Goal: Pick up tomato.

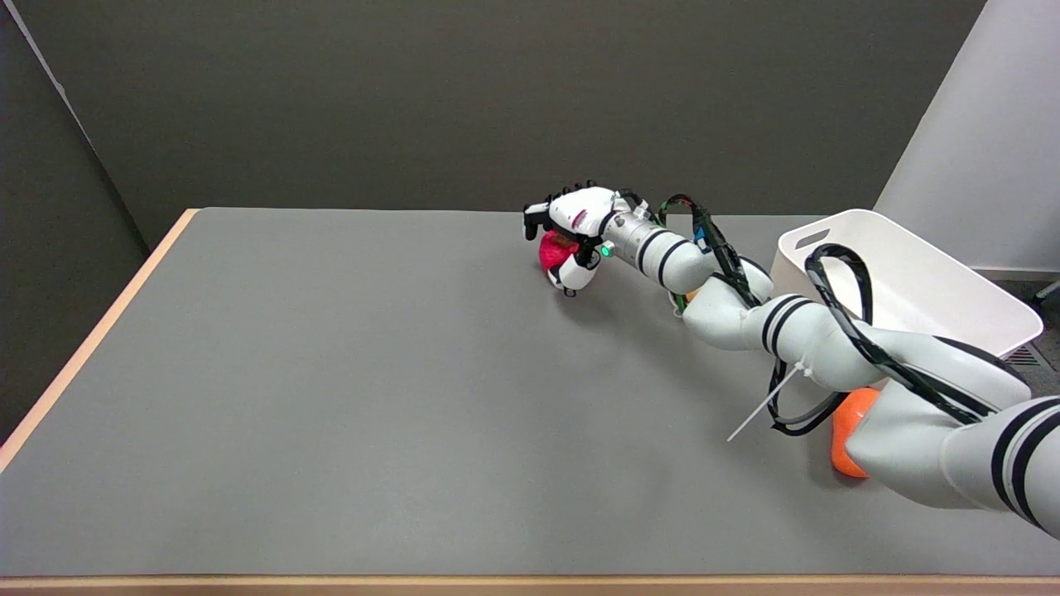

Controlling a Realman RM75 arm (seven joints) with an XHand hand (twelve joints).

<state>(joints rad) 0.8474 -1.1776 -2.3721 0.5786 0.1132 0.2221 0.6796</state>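
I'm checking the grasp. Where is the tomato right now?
In the head view the tomato sits right of centre near the table's far edge, enclosed by the right hand, left of the white bin.

Grey counter [331, 397] with pale wood edging carries a red tomato [550, 251] at about 1 o'clock from centre, a white bin [911, 281] at 3 o'clock by the right edge, and an orange object [849, 430] at 4 o'clock, partly hidden under the arm.
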